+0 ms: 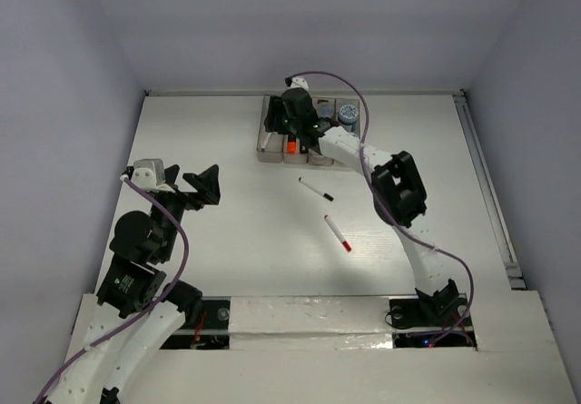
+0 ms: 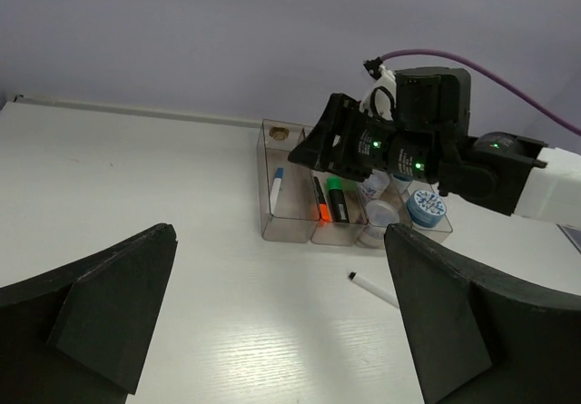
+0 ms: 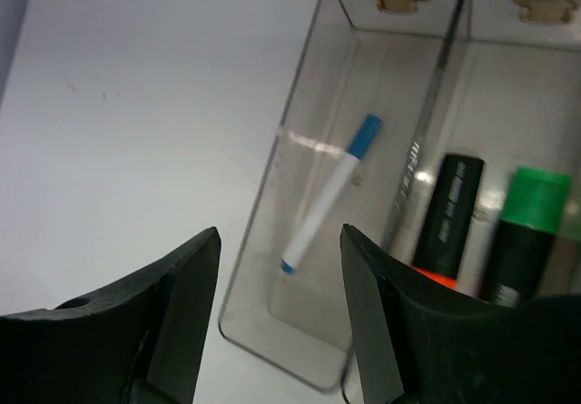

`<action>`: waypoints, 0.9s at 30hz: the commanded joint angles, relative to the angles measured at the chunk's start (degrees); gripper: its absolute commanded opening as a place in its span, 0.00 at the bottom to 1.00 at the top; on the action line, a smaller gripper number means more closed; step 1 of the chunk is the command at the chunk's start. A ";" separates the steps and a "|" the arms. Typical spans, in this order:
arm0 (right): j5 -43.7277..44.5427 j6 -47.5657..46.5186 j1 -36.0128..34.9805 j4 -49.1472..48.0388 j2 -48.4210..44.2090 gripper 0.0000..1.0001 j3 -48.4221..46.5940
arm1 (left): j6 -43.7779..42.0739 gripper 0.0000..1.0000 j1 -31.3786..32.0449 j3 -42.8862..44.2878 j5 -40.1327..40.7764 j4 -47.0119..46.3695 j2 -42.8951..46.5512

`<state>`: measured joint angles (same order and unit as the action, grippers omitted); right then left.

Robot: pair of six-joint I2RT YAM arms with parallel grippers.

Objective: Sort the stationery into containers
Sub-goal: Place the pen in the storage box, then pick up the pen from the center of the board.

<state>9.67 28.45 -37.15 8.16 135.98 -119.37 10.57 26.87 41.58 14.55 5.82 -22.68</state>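
Claw on my right arm (image 3: pixel 280 241) hangs wide open, empty, above the end bin (image 1: pixel 266 154) holding the blue-capped pen (image 3: pixel 329 193). Behind it, toward its own base, black-capped pen (image 1: pixel 316 189) and red-capped pen (image 1: pixel 338 233) lie slantwise on the surface (image 1: pixel 227 250); my left claw (image 1: pixel 209 188), open too, is farther.

White table (image 1: pixel 227 241), pale grey walls (image 1: pixel 272 23)

1. The white table (image 1: pixel 209 241) carries everything.
2. A row of joined translucent bins (image 1: pixel 269 156) stands at the far middle.
3. The black-capped pen (image 1: pixel 316 190) lies just nearer than them.
4. The red-capped pen (image 1: pixel 338 233) lies nearer still, slightly right.
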 commanded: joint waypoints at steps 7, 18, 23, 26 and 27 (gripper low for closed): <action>-5.36 -17.36 0.23 -3.69 -28.21 0.53 32.85 | 0.07 0.99 -0.33 -0.36 -0.40 -2.66 0.00; -8.08 -24.31 0.23 4.15 -36.32 0.57 50.98 | 0.07 0.99 -0.33 -0.36 -0.66 -2.57 -2.37; -8.97 -24.75 0.85 1.59 -30.54 0.58 50.56 | 0.07 0.99 -0.33 -0.36 -0.48 -2.57 -3.25; -9.23 -25.11 0.85 2.56 -27.36 0.57 48.71 | 0.07 0.99 -0.33 -0.36 -1.01 -2.49 -4.13; -10.02 -25.11 0.85 2.56 -25.70 0.55 48.53 | -0.02 0.99 -0.33 -0.36 -1.27 -2.57 -4.30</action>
<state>1.23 4.69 -36.71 11.29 107.59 -68.34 10.57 26.87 41.58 14.33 5.78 -25.89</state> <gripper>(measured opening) 0.564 0.990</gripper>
